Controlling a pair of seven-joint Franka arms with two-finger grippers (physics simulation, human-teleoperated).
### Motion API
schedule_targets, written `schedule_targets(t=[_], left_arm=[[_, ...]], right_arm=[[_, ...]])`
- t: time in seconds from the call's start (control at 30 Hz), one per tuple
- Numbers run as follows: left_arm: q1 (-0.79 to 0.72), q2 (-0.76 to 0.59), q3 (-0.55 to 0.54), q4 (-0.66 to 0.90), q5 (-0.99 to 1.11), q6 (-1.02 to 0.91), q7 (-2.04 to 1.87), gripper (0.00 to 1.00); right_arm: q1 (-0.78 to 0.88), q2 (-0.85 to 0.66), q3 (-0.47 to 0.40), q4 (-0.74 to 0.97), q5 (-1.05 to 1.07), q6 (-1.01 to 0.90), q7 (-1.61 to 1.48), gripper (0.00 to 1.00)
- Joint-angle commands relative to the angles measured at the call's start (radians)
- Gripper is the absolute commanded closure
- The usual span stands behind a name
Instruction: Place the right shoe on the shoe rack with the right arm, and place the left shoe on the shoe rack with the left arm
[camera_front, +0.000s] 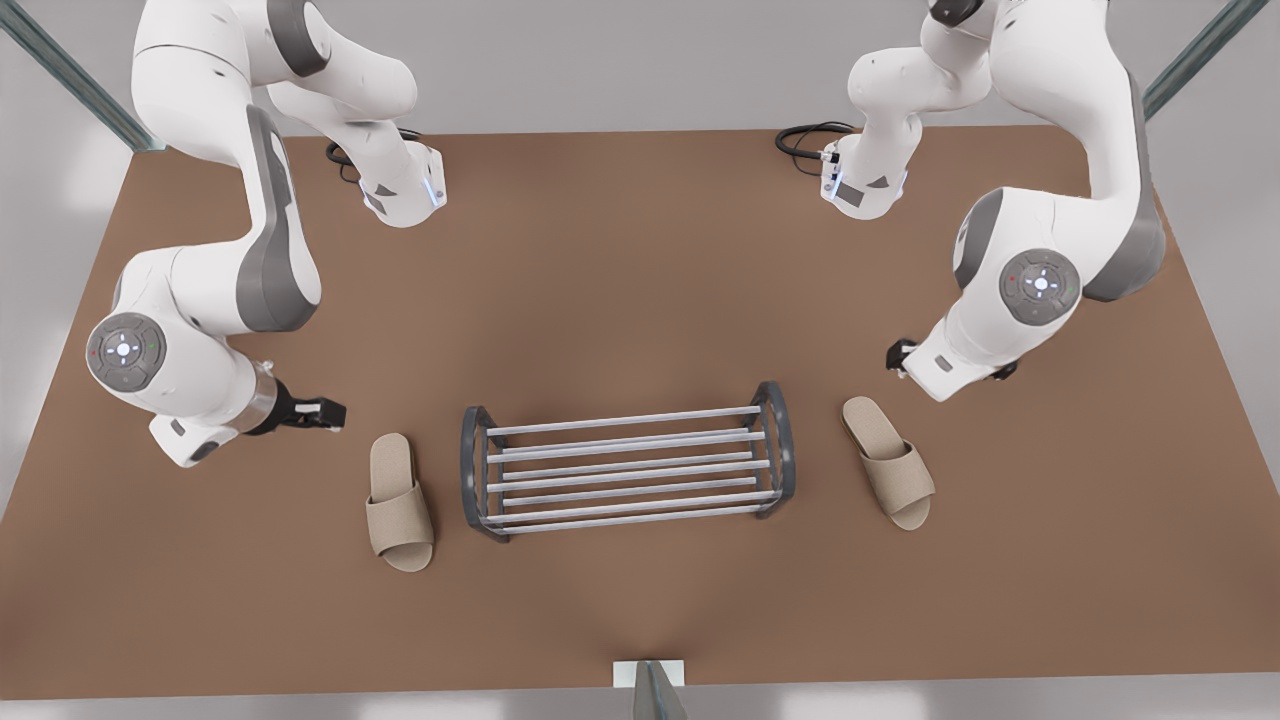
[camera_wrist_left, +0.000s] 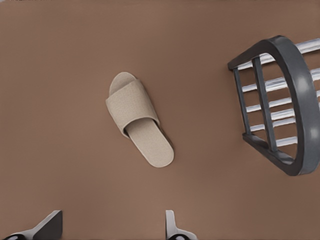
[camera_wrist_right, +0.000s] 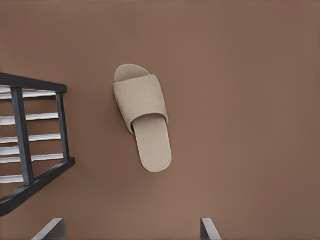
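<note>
The brown table (camera_front: 640, 260) carries the shoe rack (camera_front: 625, 462) at lower centre of the front view, upright; the right shoe (camera_front: 400, 500) lies flat at the rack's left end, the left shoe (camera_front: 888, 472) at its right end, angled, both apart from it; the right gripper (camera_front: 312, 412) hovers upper left of its shoe, fingers spread; the left gripper (camera_wrist_left: 111, 230) hangs above the table near its shoe (camera_wrist_left: 139, 119), fingers spread too.

Plain beige slippers (camera_front: 400, 505) (camera_front: 890, 475), silver-barred rack (camera_front: 625, 462) with dark grey ends, brown table (camera_front: 640, 290), white-and-grey arms (camera_front: 215, 290).
</note>
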Motion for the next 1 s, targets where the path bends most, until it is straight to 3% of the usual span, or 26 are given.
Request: schedule_targets(t=[0.0, 0.1, 0.2, 0.3, 0.43, 0.53, 0.63, 0.7, 0.97], left_arm=[[0.0, -0.001, -0.001, -0.017, 0.003, 0.129, -0.037, 0.0], [-0.026, 0.008, -0.001, -0.194, 0.002, 0.413, -0.288, 0.0], [-0.052, 0.085, -0.001, -0.197, 0.005, 0.545, -0.667, 0.0], [-0.052, 0.146, -0.001, -0.201, 0.031, 0.632, -0.741, 0.0], [-0.043, 0.218, -0.001, -0.201, -0.021, 0.769, -0.75, 0.0], [-0.043, 0.221, 0.009, -0.318, -0.053, 1.083, -0.746, 0.0], [-0.034, 0.202, 0.036, -0.45, -0.049, 1.215, -0.745, 0.0], [-0.032, 0.203, 0.035, -0.454, -0.065, 1.223, -0.75, 0.0], [-0.032, 0.224, 0.045, -0.591, -0.056, 1.582, -0.604, 0.0]], right_arm=[[0.0, 0.011, 0.0, 0.004, -0.006, 0.026, 0.04, 0.0], [-0.014, 0.074, 0.002, -0.005, 0.006, 0.09, 0.035, 0.0], [-0.012, 0.085, 0.005, -0.154, 0.008, 0.269, 0.035, 0.0], [-0.017, 0.091, 0.016, -0.309, 0.006, 0.533, 0.023, 0.0], [-0.049, 0.16, 0.016, -0.307, 0.005, 0.654, -0.06, 0.0], [-0.061, 0.198, 0.016, -0.306, 0.006, 0.708, -0.183, 0.0], [-0.063, 0.212, 0.016, -0.306, 0.006, 0.711, -0.19, 0.0], [-0.064, 0.214, 0.016, -0.306, 0.006, 0.711, -0.198, 0.0], [-0.09, 0.244, 0.016, -0.297, 0.006, 0.71, -0.371, 0.0]])
